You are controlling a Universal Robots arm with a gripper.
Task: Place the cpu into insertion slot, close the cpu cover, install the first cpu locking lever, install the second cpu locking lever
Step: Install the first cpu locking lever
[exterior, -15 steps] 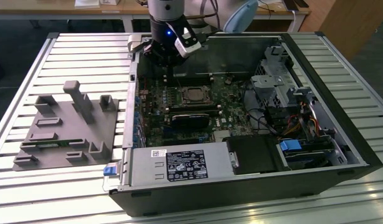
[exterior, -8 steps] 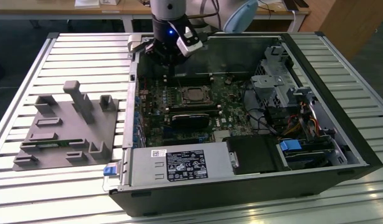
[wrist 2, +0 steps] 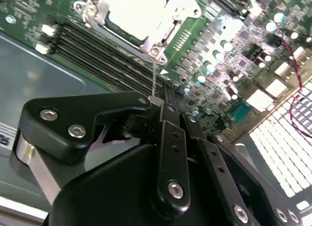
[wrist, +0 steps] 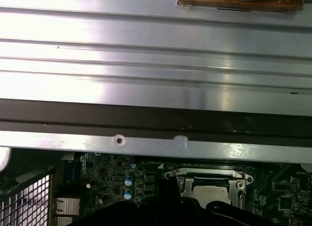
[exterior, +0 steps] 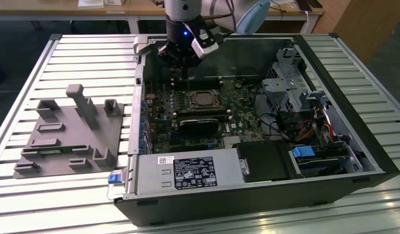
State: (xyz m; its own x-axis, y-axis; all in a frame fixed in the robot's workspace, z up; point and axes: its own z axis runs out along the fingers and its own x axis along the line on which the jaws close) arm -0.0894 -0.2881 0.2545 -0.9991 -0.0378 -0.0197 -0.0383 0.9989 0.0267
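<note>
In the exterior view the cpu [exterior: 201, 99] lies flat in the insertion slot [exterior: 189, 92] on the green board, its silver top showing. The cpu cover [wrist 2: 171, 22] lies down around the bright chip [wrist 2: 134, 11]. My gripper [exterior: 186, 78] hangs just behind the socket inside the case. Its black fingers [wrist 2: 168, 114] are shut, tips together. A thin wire locking lever [wrist 2: 154, 75] rises from the socket's corner and meets the side of the fingertips; I cannot tell if it is clamped. The first wrist view shows the chip [wrist: 210, 191] inside its cover [wrist: 207, 176].
The open computer case [exterior: 330, 97] lies on a slatted metal table [exterior: 76, 63]. A black block [exterior: 200, 124] sits just in front of the socket and a power supply [exterior: 187, 173] nearer still. A grey fixture [exterior: 70, 131] stands at the exterior view's left. Memory slots [wrist 2: 97, 46] run beside the socket.
</note>
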